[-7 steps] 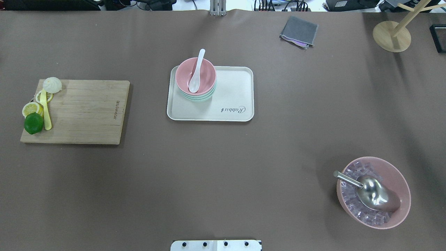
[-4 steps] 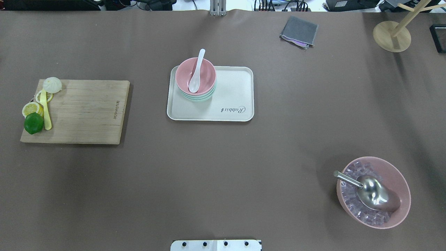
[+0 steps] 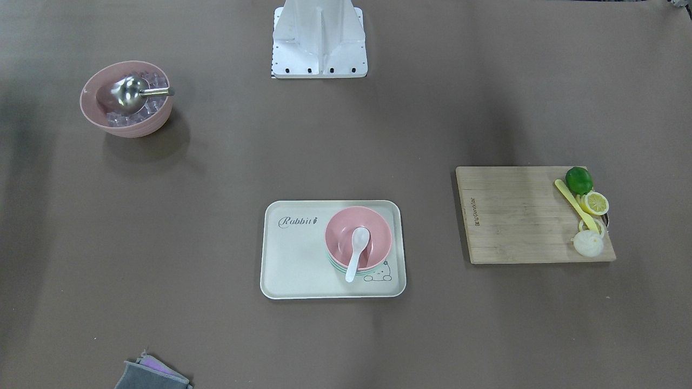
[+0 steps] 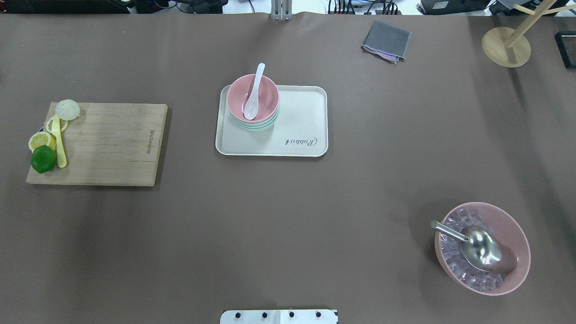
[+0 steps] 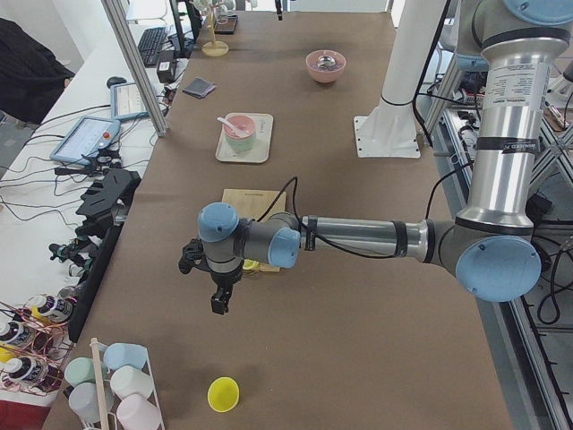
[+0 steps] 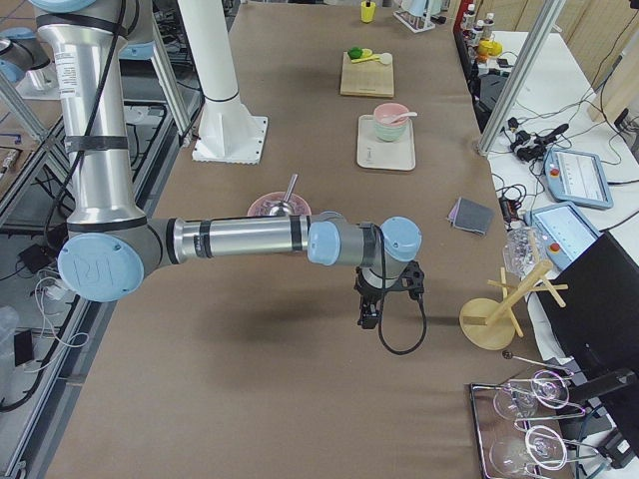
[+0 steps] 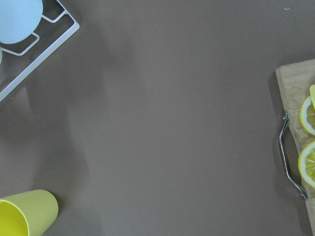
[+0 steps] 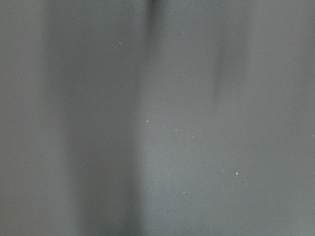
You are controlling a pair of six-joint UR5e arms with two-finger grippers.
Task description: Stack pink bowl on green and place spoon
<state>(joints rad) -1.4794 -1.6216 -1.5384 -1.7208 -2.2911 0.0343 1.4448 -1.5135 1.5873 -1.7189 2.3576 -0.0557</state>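
The small pink bowl [image 4: 263, 96] sits stacked on the green bowl [image 4: 256, 126] at the left end of the cream tray [image 4: 297, 121]. The white spoon [image 4: 254, 92] lies in the pink bowl with its handle over the far rim. The stack also shows in the front-facing view [image 3: 376, 232]. My left gripper [image 5: 218, 303] hangs over bare table beyond the cutting board, far from the tray. My right gripper [image 6: 367, 317] hangs over bare table near the wooden stand. Both show only in the side views, so I cannot tell whether they are open or shut.
A wooden cutting board [image 4: 108, 144] holds a lime [image 4: 43, 159], lemon slices, half an onion and a yellow knife. A large pink bowl [image 4: 517, 234] holds ice cubes and a metal scoop [image 4: 481, 249]. A grey cloth [image 4: 386, 40], a wooden stand [image 4: 505, 46] and a yellow cup [image 7: 22, 214] lie further off.
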